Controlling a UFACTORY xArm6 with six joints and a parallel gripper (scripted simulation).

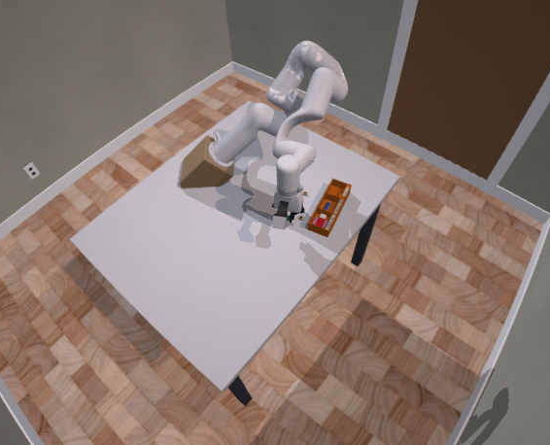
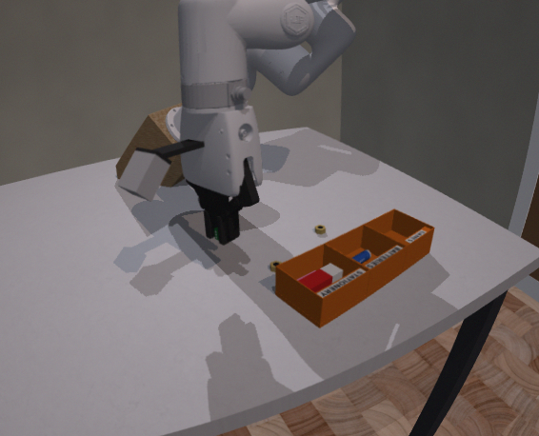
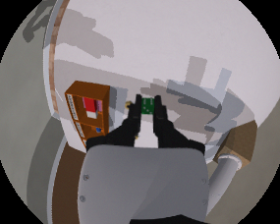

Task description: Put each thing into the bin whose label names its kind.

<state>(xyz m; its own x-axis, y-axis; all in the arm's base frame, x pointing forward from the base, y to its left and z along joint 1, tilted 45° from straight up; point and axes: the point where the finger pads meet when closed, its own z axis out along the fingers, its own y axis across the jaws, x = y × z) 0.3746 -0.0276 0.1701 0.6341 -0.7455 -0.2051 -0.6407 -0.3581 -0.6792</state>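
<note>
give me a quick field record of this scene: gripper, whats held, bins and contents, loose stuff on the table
gripper: the gripper is shut on a small green thing, raised above the table
bin row: orange three-part bin on the table, to one side of the gripper
stationery part: red block and white block
batteries part: blue cylinder
third part: label too small to read; nothing seen inside
loose: two small brass rings, ring by the bin's near end, ring farther back
</note>
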